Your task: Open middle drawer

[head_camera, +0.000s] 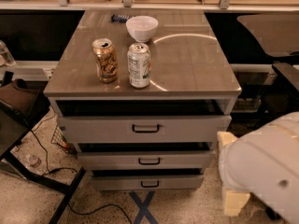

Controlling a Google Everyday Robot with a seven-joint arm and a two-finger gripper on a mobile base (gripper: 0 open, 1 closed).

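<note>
My gripper (230, 171) hangs low past the front right corner of the worktop (187, 64), beside the middle drawer (145, 160), and it is wide open
</note>
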